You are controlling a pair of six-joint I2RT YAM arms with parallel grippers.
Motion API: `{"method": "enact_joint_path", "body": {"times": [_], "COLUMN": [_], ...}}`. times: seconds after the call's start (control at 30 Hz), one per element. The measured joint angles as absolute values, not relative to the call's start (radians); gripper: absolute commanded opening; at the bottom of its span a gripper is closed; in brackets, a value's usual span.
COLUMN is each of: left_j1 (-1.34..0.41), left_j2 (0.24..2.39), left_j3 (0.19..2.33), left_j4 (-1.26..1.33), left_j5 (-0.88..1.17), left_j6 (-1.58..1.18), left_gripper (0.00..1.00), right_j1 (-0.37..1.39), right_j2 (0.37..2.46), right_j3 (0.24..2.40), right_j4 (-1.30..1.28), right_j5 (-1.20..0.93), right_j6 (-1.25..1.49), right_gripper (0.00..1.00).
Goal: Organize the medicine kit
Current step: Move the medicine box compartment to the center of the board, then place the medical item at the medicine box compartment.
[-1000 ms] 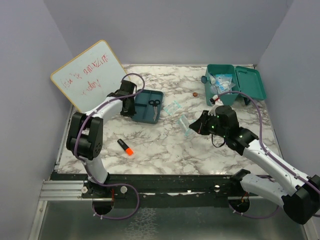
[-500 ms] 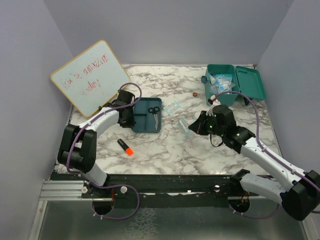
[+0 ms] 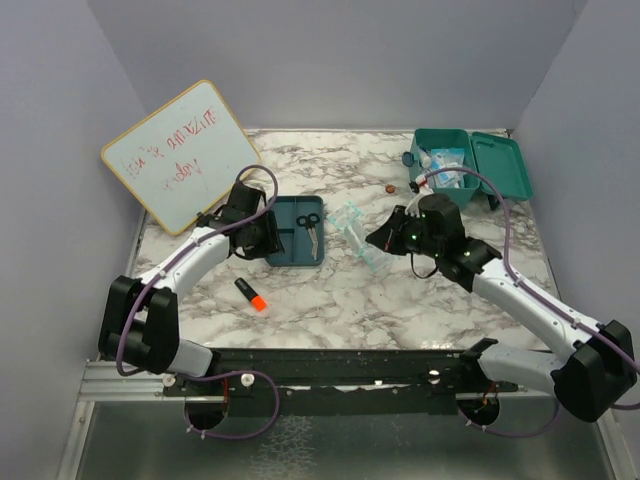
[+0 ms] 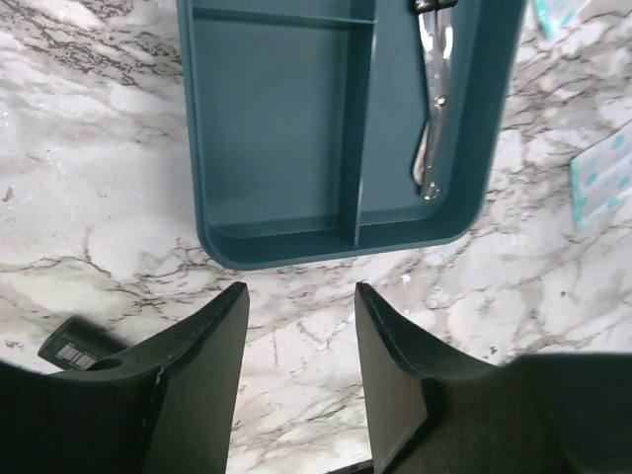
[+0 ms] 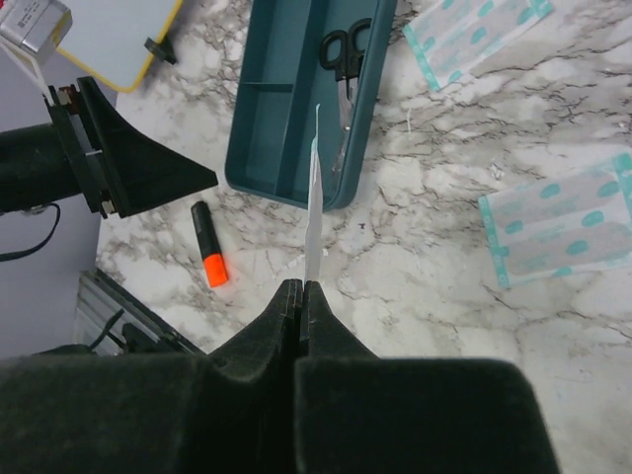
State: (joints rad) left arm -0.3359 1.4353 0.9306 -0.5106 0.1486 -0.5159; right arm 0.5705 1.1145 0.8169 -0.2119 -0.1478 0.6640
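1. Hovering low at the counter [image 3: 330, 290], the left gripper [image 4: 296, 326] has its jaws spread with nothing between them, only bare marble.
2. Right ahead of those fingertips sits the flat teal divided tray [image 4: 276, 128], its rounded edge just beyond the fingers, close but not touching.
3. Scissors [image 4: 432, 118] lie in the tray's narrow compartment; the wide compartment next to it holds nothing.
4. Over to the right gripper [image 5: 301, 291]: jaws pressed tight together, pinching a thin white packet [image 5: 312, 207] that sticks out edge-on from the tips.
5. From the wrist view, that packet hangs above the counter with the tray's corner and the scissors in line beyond it.
6. Two bandage packets with teal dots lie flat on the marble, one [image 5: 474, 35] near the tray and one [image 5: 558, 222] off to the side.
7. The medicine kit [image 3: 465, 170] stands at the far right corner of the counter, lid thrown open to the right, white and blue supplies showing inside.
8. It is well apart from the tray, and the right gripper hangs between the two.
9. An orange-tipped marker [image 3: 250, 293] lies on the near left side of the counter.
10. A whiteboard [image 3: 180, 155] with red writing leans at the far left.
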Motion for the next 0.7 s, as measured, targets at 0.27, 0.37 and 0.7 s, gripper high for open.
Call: {"method": "enact_joint_path", "body": {"times": [0.27, 0.37, 0.7], "left_j1": [-0.272, -0.229, -0.062], "left_j2": [1.351, 1.327, 1.367], "left_j3": [0.948, 0.948, 0.893], "left_j4": [-0.463, -0.423, -0.325], "left_j5": [0.133, 0.096, 0.163], "left_j6": [-0.509, -0.508, -0.516], "left_gripper": [0.60, 0.57, 0.40], "right_j1": [0.576, 0.592, 0.681], "right_j2": [1.224, 1.274, 1.436], "right_j3": [0.833, 0.833, 0.900], "right_j4": [-0.095, -0.041, 0.086], "right_j5": [-0.179, -0.178, -0.162], "right_j6": [0.772, 0.817, 0.929], "right_gripper": [0.01, 0.01, 0.01]}}
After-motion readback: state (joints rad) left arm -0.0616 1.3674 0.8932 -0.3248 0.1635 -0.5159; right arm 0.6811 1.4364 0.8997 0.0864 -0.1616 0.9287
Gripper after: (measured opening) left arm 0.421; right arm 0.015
